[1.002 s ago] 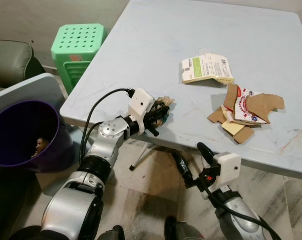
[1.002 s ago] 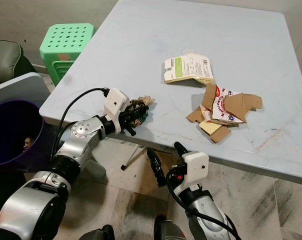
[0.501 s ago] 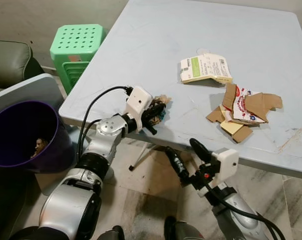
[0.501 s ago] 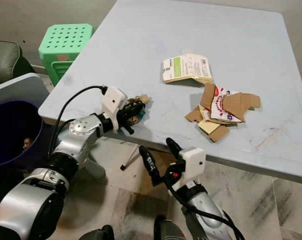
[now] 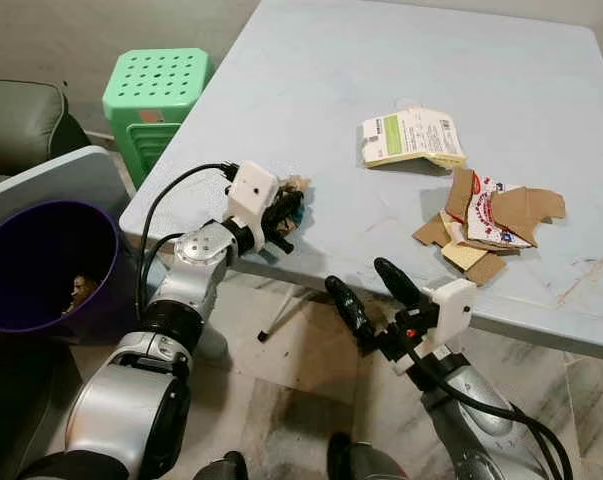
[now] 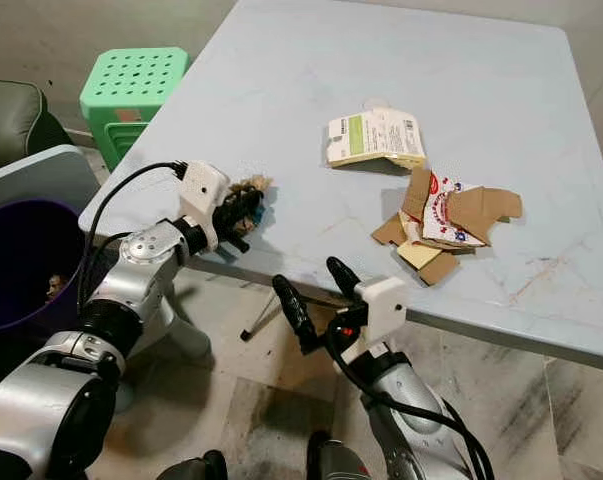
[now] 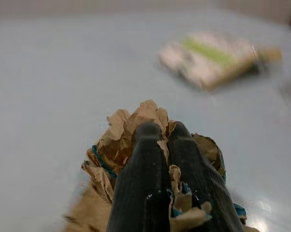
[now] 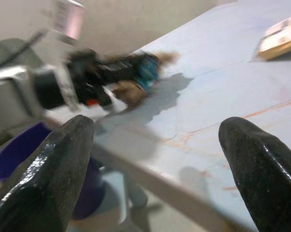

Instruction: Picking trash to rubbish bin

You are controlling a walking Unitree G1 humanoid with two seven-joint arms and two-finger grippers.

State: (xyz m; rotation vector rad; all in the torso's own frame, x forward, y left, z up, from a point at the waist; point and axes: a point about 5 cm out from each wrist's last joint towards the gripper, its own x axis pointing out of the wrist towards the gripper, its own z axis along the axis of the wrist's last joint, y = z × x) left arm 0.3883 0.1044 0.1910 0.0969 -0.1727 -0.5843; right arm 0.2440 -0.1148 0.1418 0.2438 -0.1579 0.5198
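over pale blue table [image 5: 311, 90] edge, left gripper [image 5: 280, 213] clenched on light, crushable brown crumpled paper wad [image 7: 135, 126]; right gripper [image 5: 369, 292] spread, idle.

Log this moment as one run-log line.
left gripper: shut on crumpled brown-and-teal paper wad, at table's near-left corner | right gripper: open, just off table edge | purple rubbish bin: left, on floor

- Left gripper [image 5: 281, 213], arm stretched forward at table-edge height, fingers pinched together on crumpled paper [image 7: 131, 130].
- Right gripper [image 5: 366, 293] held low, fingers spread wide.
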